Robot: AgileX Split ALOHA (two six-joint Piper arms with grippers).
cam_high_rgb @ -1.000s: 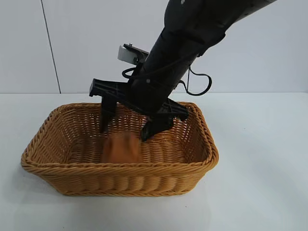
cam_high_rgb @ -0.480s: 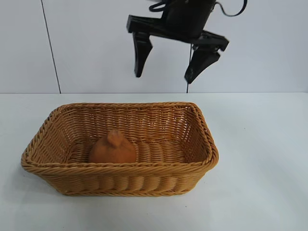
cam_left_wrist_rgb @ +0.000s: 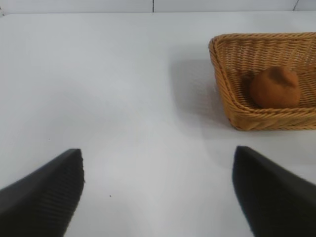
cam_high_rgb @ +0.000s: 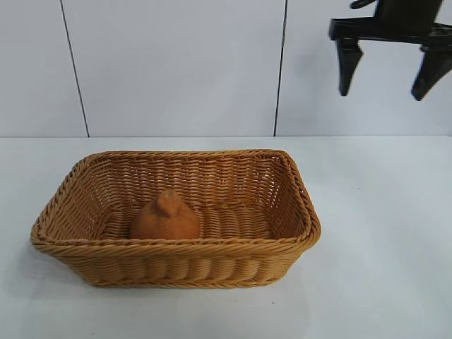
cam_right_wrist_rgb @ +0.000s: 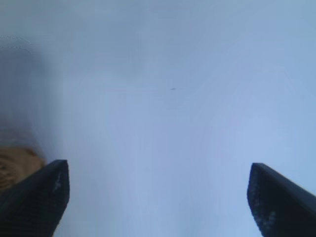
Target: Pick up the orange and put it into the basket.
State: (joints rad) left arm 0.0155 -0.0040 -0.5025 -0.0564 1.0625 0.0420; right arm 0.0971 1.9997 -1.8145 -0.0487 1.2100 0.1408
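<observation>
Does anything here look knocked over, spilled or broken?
Nothing stands out. The orange sits inside the basket with its knobbly lump up, and the basket stands level on the white table. The right gripper hangs open high above the table, empty; the left gripper is open too.

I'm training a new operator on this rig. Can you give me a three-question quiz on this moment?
1. True or false: the orange lies inside the basket.
2. Which gripper hangs high above the table, off to the basket's right in the exterior view? A) left B) right
3. Fill in: the right gripper holds ____.

Key: 1. true. 2. B; the left gripper sits parked over bare table, open. 3. nothing; its jaws stand wide open.
</observation>
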